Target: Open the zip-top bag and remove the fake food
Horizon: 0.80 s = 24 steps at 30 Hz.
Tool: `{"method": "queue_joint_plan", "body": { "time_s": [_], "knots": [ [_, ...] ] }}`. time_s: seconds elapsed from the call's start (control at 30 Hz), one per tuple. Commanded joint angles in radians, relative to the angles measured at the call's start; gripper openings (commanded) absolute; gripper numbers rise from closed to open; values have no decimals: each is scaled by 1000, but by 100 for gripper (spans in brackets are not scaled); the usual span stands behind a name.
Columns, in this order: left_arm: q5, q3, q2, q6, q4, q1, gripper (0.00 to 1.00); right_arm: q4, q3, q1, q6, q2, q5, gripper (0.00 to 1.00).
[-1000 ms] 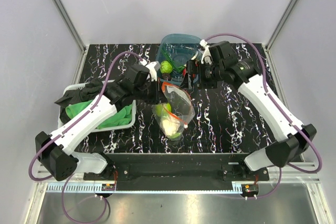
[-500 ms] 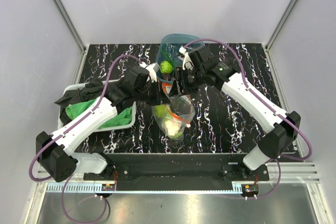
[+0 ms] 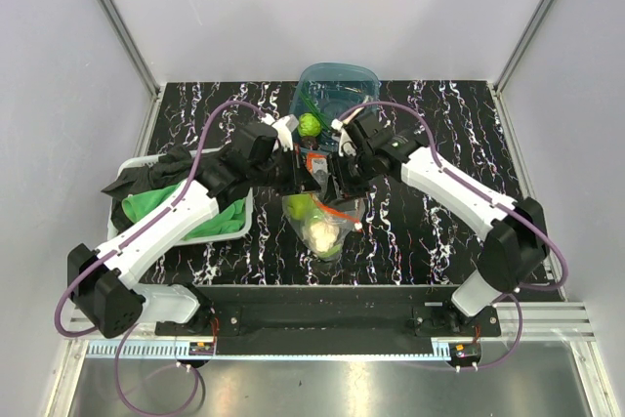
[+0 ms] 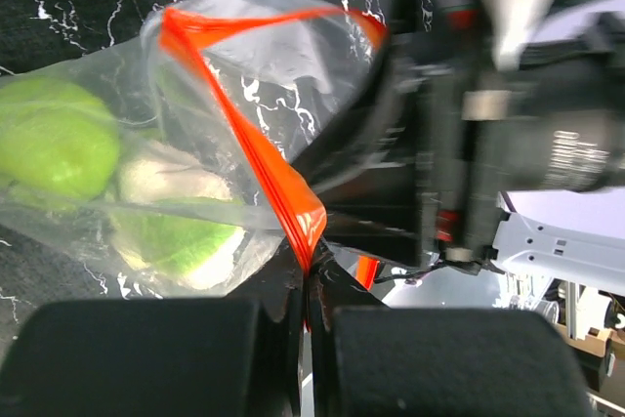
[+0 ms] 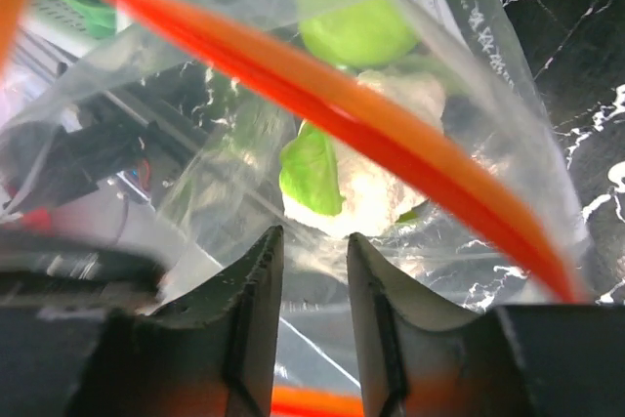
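Left gripper [image 4: 308, 285] clamped; right gripper [image 5: 312, 241] opposite, jaws seemingly slightly ajar.

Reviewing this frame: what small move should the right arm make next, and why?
Probably close the right end effector on the film of the zip-top bag. Its jaws stand slightly apart at clear film near the orange zip strip, while the left end effector pinches the strip's corner, and the fake food lies inside.

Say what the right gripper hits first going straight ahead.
Most likely the zip-top bag, its clear film just beyond the right gripper; the fake food sits behind it, depth unclear.
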Motion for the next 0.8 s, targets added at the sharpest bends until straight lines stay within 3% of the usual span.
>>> {"method": "queue_joint_plan", "body": {
  "time_s": [0.0, 0.13, 0.33, 0.6, 0.77],
  "knots": [
    [49, 50, 7, -11, 75, 3, 0, 59, -5, 3, -37, 50, -58, 44],
    [56, 45, 7, -13, 78, 3, 0, 93, -28, 3, -27, 68, -124, 58],
    [59, 39, 13, -16, 84, 3, 0, 99, -64, 1, -27, 82, -159, 59],
    [68, 32, 20, -16, 92, 3, 0, 105, -69, 3, -37, 108, -199, 53],
    [68, 30, 22, -13, 91, 3, 0, 116, -61, 1, -33, 111, -201, 35]
  ]
}}
